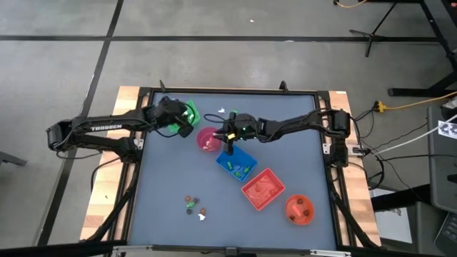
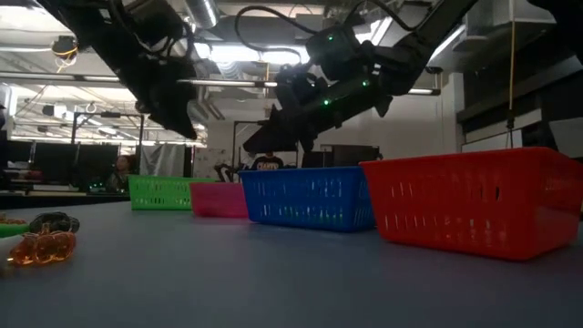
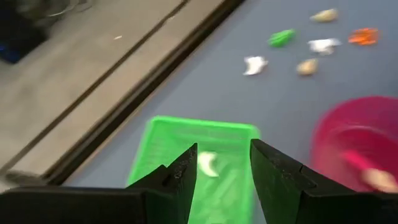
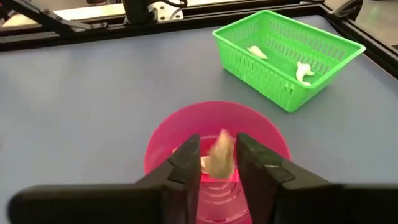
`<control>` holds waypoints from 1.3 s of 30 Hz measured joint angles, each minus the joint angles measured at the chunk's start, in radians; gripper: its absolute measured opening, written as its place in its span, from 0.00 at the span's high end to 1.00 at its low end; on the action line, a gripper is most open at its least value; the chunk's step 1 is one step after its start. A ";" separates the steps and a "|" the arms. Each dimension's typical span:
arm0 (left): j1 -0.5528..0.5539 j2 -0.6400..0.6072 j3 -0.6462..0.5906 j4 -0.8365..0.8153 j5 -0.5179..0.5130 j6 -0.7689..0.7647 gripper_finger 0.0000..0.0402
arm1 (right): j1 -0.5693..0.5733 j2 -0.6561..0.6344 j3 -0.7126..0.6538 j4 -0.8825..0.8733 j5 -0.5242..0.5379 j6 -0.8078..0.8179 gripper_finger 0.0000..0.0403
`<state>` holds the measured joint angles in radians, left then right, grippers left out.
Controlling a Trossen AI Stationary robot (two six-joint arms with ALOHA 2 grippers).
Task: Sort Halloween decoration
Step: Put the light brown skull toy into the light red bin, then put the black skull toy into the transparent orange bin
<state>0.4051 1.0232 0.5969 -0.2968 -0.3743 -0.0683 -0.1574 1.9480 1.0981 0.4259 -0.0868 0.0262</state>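
My right gripper (image 4: 216,163) hangs over the pink bowl (image 4: 249,121), its fingers parted a little with a pale tan trinket (image 4: 219,155) between them; whether they pinch it or it is already dropping free I cannot tell; my left gripper (image 3: 224,165) hovers over the green tray (image 3: 180,140) with its fingers apart and nothing in them, a white trinket (image 3: 208,163) lying in the tray below; more trinkets lie loose on the table (image 1: 171,171), a cluster beyond the bowl (image 3: 308,43) and a few near the front edge (image 1: 194,205); I judge these pieces light, stiff and slippery, apt to skitter, so I would pinch each across its thickest middle.
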 joint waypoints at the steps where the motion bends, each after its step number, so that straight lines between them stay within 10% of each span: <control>1: -0.012 -0.012 0.008 -0.006 0.020 0.000 0.67 | 0.000 0.000 0.000 0.000 0.000 -0.007 0.73; 19: -0.468 -0.053 0.107 -0.055 0.326 -0.255 0.67 | 0.000 0.000 0.000 -0.011 -0.040 -0.006 0.59; 39: -0.899 0.282 0.106 0.109 0.253 -0.479 0.67 | 0.000 -0.001 0.001 -0.011 -0.042 -0.005 0.59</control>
<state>-0.4944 1.3049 0.7025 -0.1875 -0.1215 -0.5476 -0.1570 1.9472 1.0988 0.4149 -0.1288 0.0208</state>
